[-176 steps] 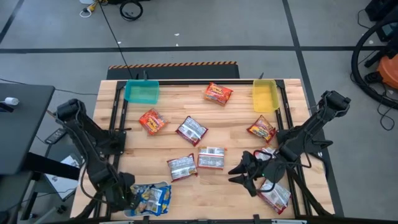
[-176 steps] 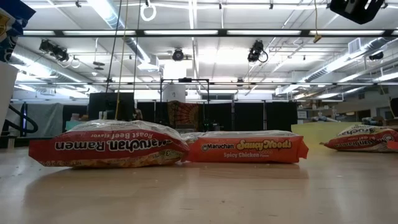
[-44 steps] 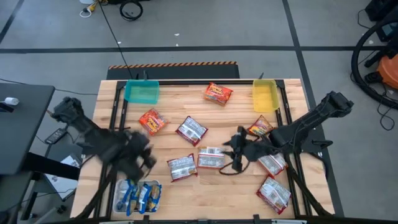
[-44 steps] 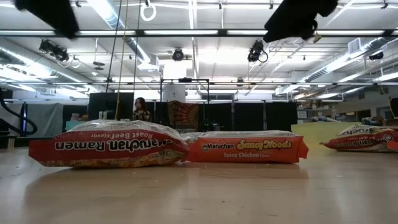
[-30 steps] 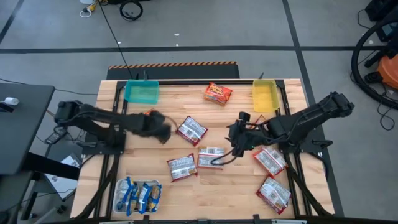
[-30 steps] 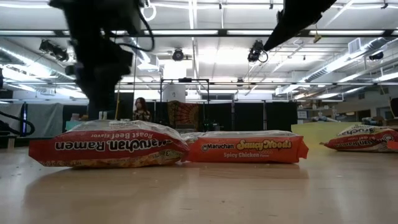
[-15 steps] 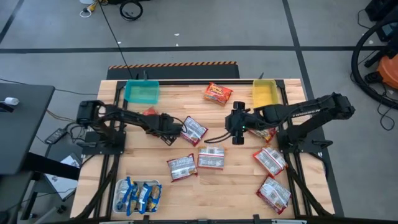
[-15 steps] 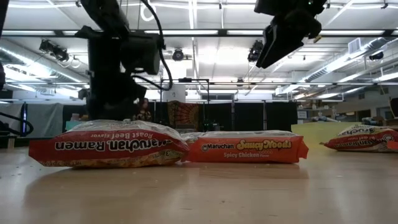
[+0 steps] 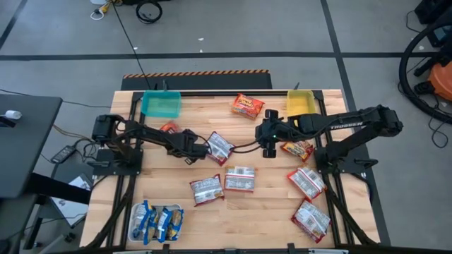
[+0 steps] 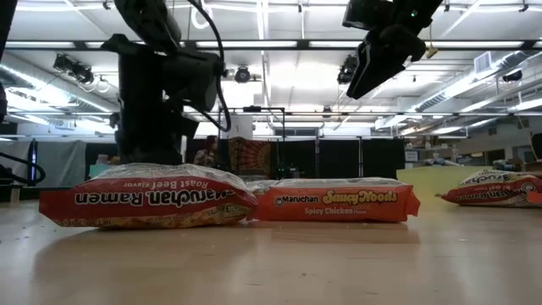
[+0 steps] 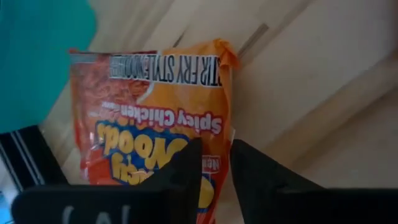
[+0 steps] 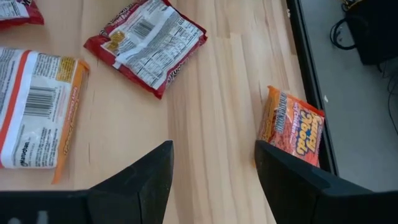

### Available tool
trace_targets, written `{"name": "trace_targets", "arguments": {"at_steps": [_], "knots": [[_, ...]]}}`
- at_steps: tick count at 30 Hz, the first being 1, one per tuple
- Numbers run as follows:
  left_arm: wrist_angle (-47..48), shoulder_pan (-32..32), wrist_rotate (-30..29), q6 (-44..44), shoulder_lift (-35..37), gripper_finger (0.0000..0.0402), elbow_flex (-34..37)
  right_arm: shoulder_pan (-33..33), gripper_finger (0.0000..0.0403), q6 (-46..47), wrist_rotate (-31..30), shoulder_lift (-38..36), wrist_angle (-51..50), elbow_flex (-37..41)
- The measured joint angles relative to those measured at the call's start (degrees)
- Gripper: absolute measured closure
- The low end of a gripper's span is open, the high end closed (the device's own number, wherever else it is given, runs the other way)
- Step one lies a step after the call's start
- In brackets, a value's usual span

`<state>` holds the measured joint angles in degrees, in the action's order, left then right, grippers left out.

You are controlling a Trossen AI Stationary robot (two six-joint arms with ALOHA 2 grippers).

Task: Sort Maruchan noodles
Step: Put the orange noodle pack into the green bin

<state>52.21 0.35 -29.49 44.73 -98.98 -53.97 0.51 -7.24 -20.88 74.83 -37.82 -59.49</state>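
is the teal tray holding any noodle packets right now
No, in the high view the teal tray at the table's far left corner shows only its bare inside, and the nearest orange packet lies on the wood beside it.

1. Both arms are black, made of long thin parts with round joints.
2. A thin black cable loops out from each of them.
3. Each arm ends in two flat black fingers.
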Motion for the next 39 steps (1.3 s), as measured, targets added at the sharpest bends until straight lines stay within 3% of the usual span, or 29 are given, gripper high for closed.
{"name": "trace_targets", "arguments": {"at_steps": [4, 9, 12, 15, 18, 32, 35, 39], "knots": [[-0.2, 0.3, 2.1, -0.4, 0.0, 0.0282, -0.8, -0.6, 0.0174, -0.3, 0.0, 0.0, 0.2, 0.0], [0.0, 0.0, 5.1, -3.5, 0.0, 0.0209, -0.8, -2.3, 0.0173, -1.0, 0.6, 0.0, 1.8, 0.0], [2.4, 0.3, 1.2, -3.8, 0.0, 0.0176, -0.8, -3.4, 0.0175, -3.1, 2.6, 0.0, 2.6, 0.0], [3.9, 0.8, -3.9, -3.6, 0.0, 0.0168, -0.8, -4.3, 0.0176, -4.2, 3.1, 0.0, 3.5, 0.0], [4.7, 1.2, -7.4, -4.2, -0.4, 0.0174, -0.9, -5.0, 0.0176, -6.0, 3.5, 0.0, 4.4, 0.0], [6.6, 2.9, -7.3, -5.0, -9.2, 0.0204, -0.9, -7.2, 0.0176, -6.7, 5.8, 0.0, 6.1, 0.0], [6.8, 3.2, -8.3, -4.9, -9.9, 0.0234, -0.9, -7.5, 0.0176, -6.6, 5.6, 0.0, 6.1, 0.0], [7.0, 3.2, -10.1, -4.2, -9.8, 0.0309, -0.9, -7.5, 0.0176, -6.6, 4.4, 0.0, 6.2, 0.0]]}}
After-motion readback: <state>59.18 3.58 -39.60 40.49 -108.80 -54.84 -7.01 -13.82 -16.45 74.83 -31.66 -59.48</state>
